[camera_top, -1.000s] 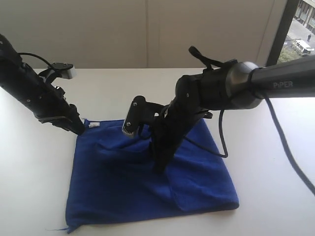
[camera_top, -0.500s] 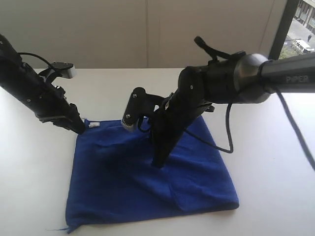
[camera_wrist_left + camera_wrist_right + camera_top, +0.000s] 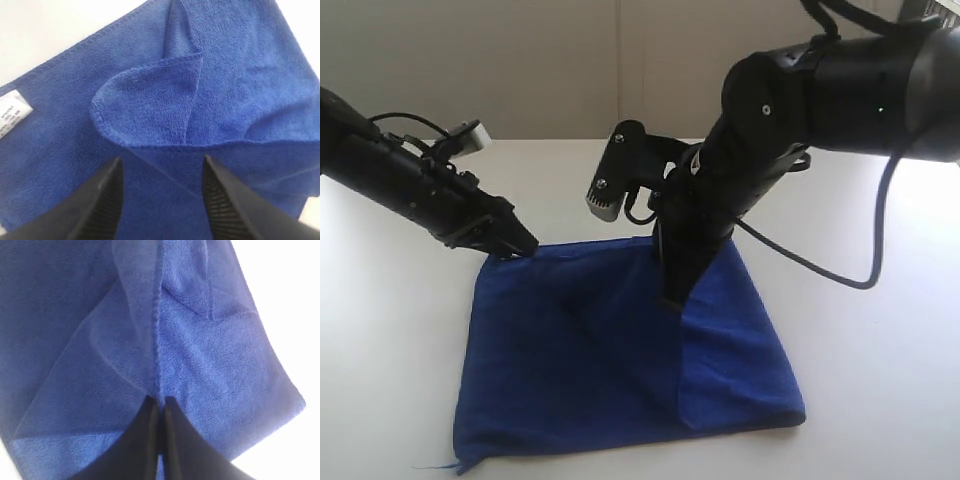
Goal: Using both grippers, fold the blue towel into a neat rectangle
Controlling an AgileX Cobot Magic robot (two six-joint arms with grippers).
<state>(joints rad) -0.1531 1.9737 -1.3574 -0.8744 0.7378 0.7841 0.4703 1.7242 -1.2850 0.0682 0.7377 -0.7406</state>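
1. Nearest: the blue towel [image 3: 570,360] lies on the white table [image 3: 880,380], roughly square and apparently doubled over. A loose thread [image 3: 432,466] trails off its near-left corner. The near-right corner bulges, so that fold isn't flat.
2. Mid-towel: the right gripper [image 3: 672,298] comes down steeply, right of centre. Its fingers [image 3: 145,440] are clenched on a hemmed edge of the towel, and the right wrist view shows the hem running straight into the closed tips. A crease runs from the pinch to the near edge, and the flap to the right of it reads lighter. My read is that it grips the hem so the flap can be carried over as one piece.
3. Far-left corner: the left gripper [image 3: 520,245] hovers well above the towel's edge. Its fingers [image 3: 102,200] are spread and hold nothing. A turned-over corner lies just ahead of the gap between them. The white tag [image 3: 11,114] sits off to one side on the hem. It is probably lining up to take that corner so both ends of the edge move together and the fold doesn't skew.
4. Farthest: a pale wall [image 3: 570,60] behind the table.
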